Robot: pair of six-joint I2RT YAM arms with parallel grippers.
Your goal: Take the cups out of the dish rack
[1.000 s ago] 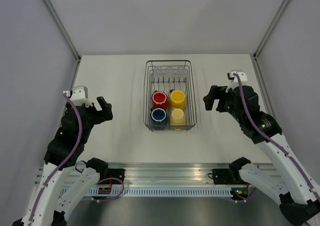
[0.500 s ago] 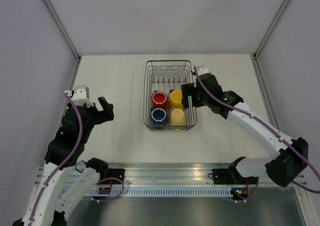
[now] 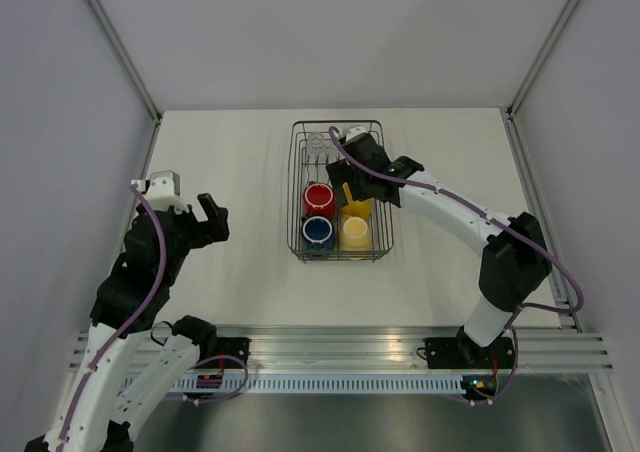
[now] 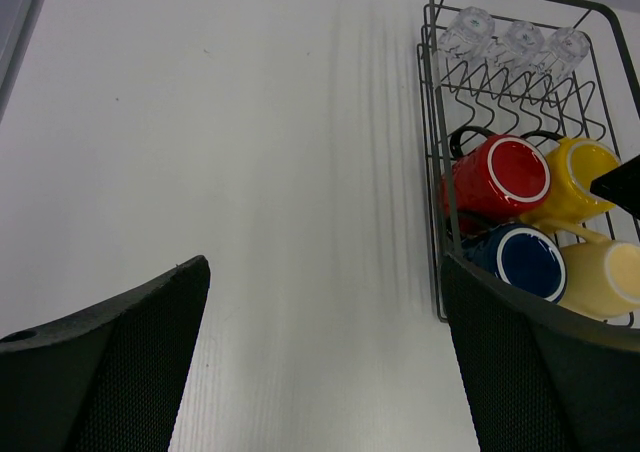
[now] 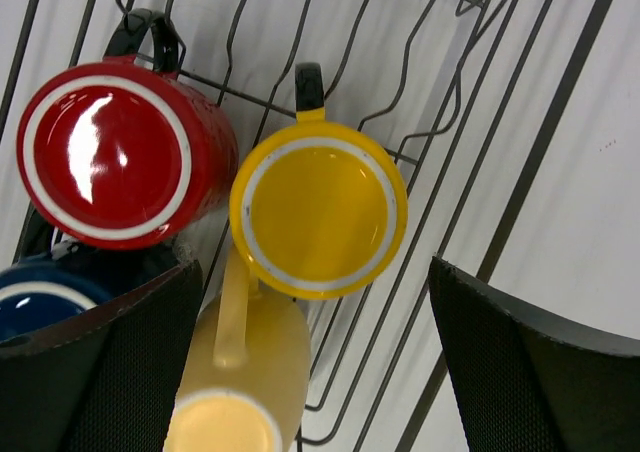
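The dark wire dish rack stands at the table's middle back. In it lie a red mug, a dark blue mug, a pale cream mug and an orange-yellow mug. My right gripper hangs open just above the orange-yellow mug, with nothing held. One clear tumbler shows at the rack's far end; my right arm hides the others there. The left wrist view shows all three tumblers. My left gripper is open and empty, left of the rack.
The right wrist view shows the red mug touching the orange-yellow mug's left side, and the cream mug below it, handle up. Upright plate tines stand between tumblers and mugs. Grey walls bound the table on three sides.
My right arm has swung from the table's right side leftward over the rack, ending above the orange-yellow mug. My left arm has barely moved.
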